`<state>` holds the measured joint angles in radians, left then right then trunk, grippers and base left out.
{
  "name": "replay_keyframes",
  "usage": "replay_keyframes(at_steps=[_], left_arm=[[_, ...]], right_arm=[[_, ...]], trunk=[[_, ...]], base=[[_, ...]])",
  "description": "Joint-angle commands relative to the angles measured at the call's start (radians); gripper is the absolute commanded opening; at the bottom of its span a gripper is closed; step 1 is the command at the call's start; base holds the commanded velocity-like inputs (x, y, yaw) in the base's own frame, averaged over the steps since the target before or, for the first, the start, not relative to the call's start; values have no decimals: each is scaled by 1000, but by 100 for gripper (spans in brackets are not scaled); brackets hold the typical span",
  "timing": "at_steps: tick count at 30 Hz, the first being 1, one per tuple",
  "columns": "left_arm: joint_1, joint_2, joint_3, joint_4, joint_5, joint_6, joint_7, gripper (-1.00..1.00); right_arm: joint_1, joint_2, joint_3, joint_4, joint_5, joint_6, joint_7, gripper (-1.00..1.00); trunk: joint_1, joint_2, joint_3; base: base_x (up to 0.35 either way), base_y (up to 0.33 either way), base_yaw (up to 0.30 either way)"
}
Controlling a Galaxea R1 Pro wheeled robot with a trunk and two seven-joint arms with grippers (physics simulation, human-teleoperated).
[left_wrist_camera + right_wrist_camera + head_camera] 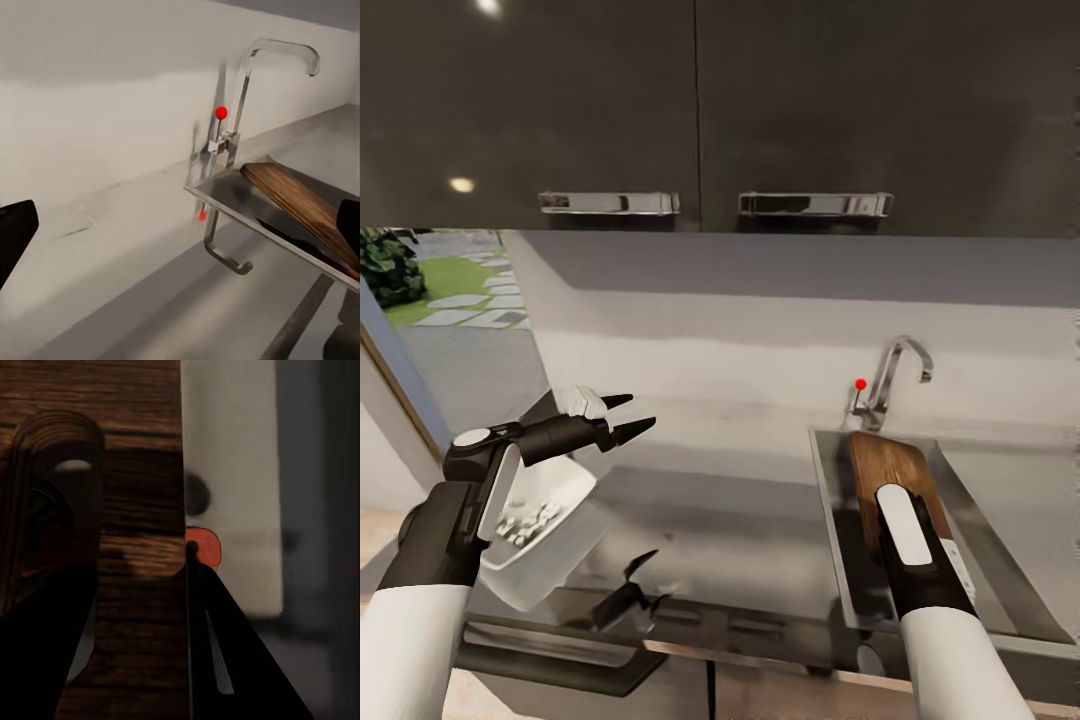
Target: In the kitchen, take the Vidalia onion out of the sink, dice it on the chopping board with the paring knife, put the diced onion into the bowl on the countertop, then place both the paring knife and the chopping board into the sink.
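Head view: the chopping board (pixel 885 478) leans inside the sink (pixel 1000 545) at the right of the frame, its far end near the tap (pixel 893 378), with the right arm reaching down over it. The right pincer's tips are hidden behind its own forearm here. The left pincer (pixel 628 417), at left of centre, is released and empty, hovering over the bench (pixel 730 520); the bowl (pixel 550 525) sits lower left with pale diced bits inside, partly covered by the left arm.

Left wrist view: the chopping board shows at the right, tilted against the sink rim, one end raised. Its lower end runs out of frame, so I cannot tell whether it rests on the basin floor.

Right wrist view: the right pincer (pixel 187 607) is clenched on the board's edge, one dark finger on each face of the wood. A red-orange patch (pixel 204 544) just past the edge is probably the paring knife's handle (too blurred to be sure).

To finish well, I judge the board should be lowered until it bears fully on the basin, then let go cleanly.
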<state>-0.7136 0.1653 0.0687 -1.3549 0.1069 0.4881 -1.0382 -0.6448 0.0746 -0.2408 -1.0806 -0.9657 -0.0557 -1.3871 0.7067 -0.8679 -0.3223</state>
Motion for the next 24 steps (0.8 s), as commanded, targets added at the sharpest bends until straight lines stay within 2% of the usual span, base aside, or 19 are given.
replay_keyframes(at_steps=[1, 13, 24], left_arm=[[-1, 0, 0, 0, 5, 9, -2, 100], [-1, 0, 0, 0, 5, 9, -2, 100], [-1, 0, 0, 0, 5, 9, -2, 100]], right_arm=[[-1, 1, -2, -1, -2, -6, -1, -100], [-1, 1, -3, -1, -2, -5, -1, -100], [-1, 1, -3, -1, -2, -4, -1, -100]], trunk=[[0, -1, -2], [0, -1, -4], [0, -1, -20]], base=[[0, 0, -103], [0, 0, -17], [0, 0, 0]])
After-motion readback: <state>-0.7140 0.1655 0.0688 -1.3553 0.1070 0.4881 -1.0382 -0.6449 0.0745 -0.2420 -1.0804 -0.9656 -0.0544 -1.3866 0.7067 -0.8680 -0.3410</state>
